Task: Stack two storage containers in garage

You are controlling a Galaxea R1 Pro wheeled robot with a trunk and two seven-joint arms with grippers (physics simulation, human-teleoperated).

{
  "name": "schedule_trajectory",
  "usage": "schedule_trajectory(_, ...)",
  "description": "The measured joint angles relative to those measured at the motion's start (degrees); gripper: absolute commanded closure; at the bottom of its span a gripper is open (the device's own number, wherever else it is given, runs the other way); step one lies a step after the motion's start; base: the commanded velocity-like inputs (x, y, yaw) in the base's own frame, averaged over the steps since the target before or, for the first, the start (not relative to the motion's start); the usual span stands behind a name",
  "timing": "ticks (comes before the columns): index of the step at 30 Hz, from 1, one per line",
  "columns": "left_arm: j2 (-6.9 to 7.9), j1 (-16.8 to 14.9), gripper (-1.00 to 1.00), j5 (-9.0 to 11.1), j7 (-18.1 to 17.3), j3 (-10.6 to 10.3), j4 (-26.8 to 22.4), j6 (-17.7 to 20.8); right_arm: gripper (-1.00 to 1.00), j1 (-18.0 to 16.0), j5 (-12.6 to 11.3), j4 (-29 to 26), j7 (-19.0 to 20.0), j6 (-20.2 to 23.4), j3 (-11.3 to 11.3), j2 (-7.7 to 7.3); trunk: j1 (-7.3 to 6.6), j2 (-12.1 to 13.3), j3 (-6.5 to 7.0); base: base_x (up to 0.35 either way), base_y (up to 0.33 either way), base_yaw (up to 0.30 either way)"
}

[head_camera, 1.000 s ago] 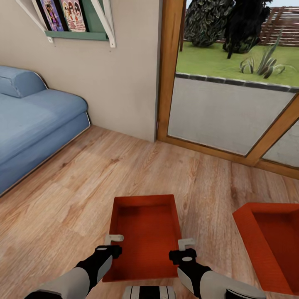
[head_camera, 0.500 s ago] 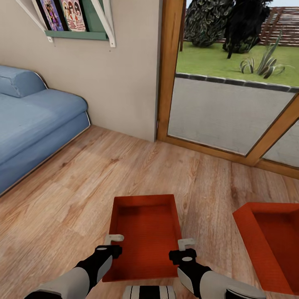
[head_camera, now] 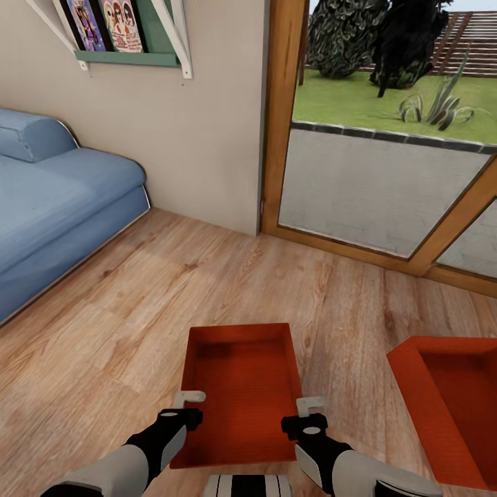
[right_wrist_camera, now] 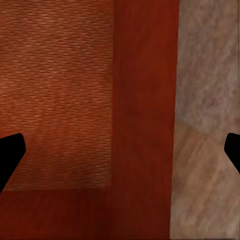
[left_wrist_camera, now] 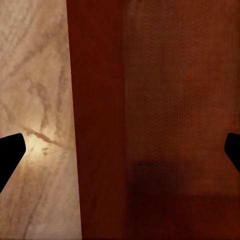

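In the living room, one orange-red storage container (head_camera: 241,386) lies on the wood-plank floor right in front of me. The other storage container (head_camera: 449,407) lies to its right, cut off by the picture's edge. My left gripper (head_camera: 188,402) hovers open over the near container's left wall, and my right gripper (head_camera: 310,406) hovers open over its right wall. In the left wrist view the left gripper (left_wrist_camera: 120,155) straddles that wall (left_wrist_camera: 100,120), its dark fingertips (left_wrist_camera: 10,152) wide apart. The right gripper (right_wrist_camera: 120,155) straddles the opposite wall (right_wrist_camera: 145,115) the same way. Neither holds anything.
A blue sofa (head_camera: 55,207) stands at the left against the beige wall. A wood-framed glass door (head_camera: 386,186) fills the far right, with a garden beyond it. A shelf with pictures (head_camera: 124,34) hangs high on the wall. Open wood floor (head_camera: 172,290) lies ahead.
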Motion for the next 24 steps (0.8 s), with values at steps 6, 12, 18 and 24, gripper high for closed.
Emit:
schedule_trajectory(6, 0.13, 0.0, -1.0, 0.22, 0.0, 0.09, 0.49, 0.0, -1.0, 0.0, -0.15, 0.06, -0.01, 0.0, -0.15, -0.34, 0.0, 0.0, 0.0, 0.0, 0.0, 0.0)
schedule_trajectory(12, 0.16, 0.0, -1.0, 0.2, 0.0, 0.07, 0.57, 0.0, -1.0, 0.0, -0.14, 0.06, -0.01, 0.0, -0.17, -0.41, 0.0, 0.0, 0.0, 0.0, 0.0, 0.0)
schedule_trajectory(18, 0.15, 0.0, -1.0, 0.11, -0.12, 0.02, 0.52, -0.1, -1.0, 0.0, -0.13, 0.06, -0.01, 0.0, -0.17, -0.47, 0.0, 0.0, 0.0, 0.0, 0.0, 0.0)
schedule_trajectory(24, 0.23, 0.0, -1.0, 0.15, -0.15, 0.04, 0.51, -0.13, -1.0, 0.0, -0.08, 0.06, -0.01, 0.0, -0.05, -0.42, 0.0, 0.0, 0.0, 0.0, 0.0, 0.0)
